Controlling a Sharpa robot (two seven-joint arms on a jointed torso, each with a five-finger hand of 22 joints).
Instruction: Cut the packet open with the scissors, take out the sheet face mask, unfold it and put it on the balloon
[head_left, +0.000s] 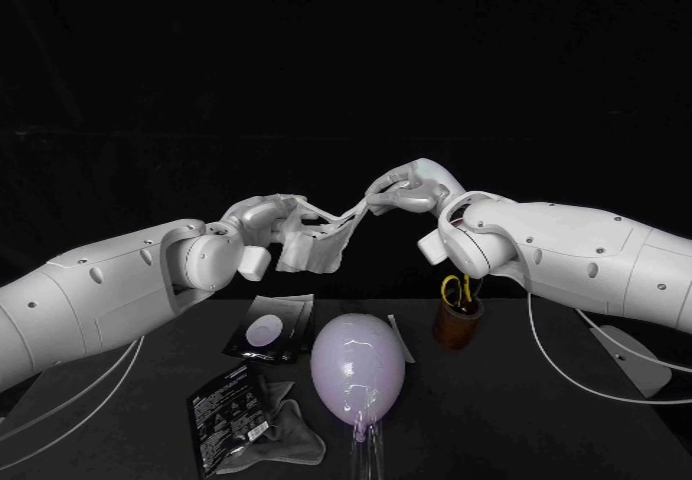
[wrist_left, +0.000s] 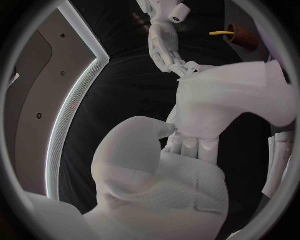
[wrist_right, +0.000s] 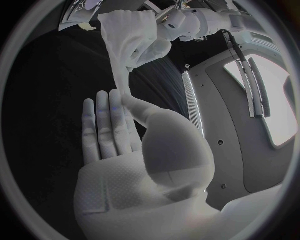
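- The table (head_left: 490, 430) I'm working over is black, and the background behind it is dark.
- The sheet face mask (head_left: 320, 240) is in the air, stretched between my two hands and well above the table. It is partly unfolded: a wide, hanging part sits at the left hand and a narrow strip runs up to the right hand.
- My left hand (head_left: 267, 222) grips the wide end. In its wrist view the mask (wrist_left: 225, 100) drapes over the fingers with the thumb pressed against it.
- My right hand (head_left: 404, 190), a little higher, pinches the narrow end between the thumb and its straight fingers (wrist_right: 103, 120).
- The balloon (head_left: 358, 370), pale lilac, lies on the table below and between the hands, with its neck pointing toward the robot.
- The scissors (head_left: 459, 290), with yellow handles, stand in a brown cup (head_left: 459, 322) below the right hand, near the balloon.
- Below the left hand, a black packet (head_left: 271, 328) with a white oval lies just beside the balloon.
- A second black packet (head_left: 228, 412) lies nearer the robot, with a crumpled grey piece (head_left: 296, 435) against it. I cannot tell what that piece is.
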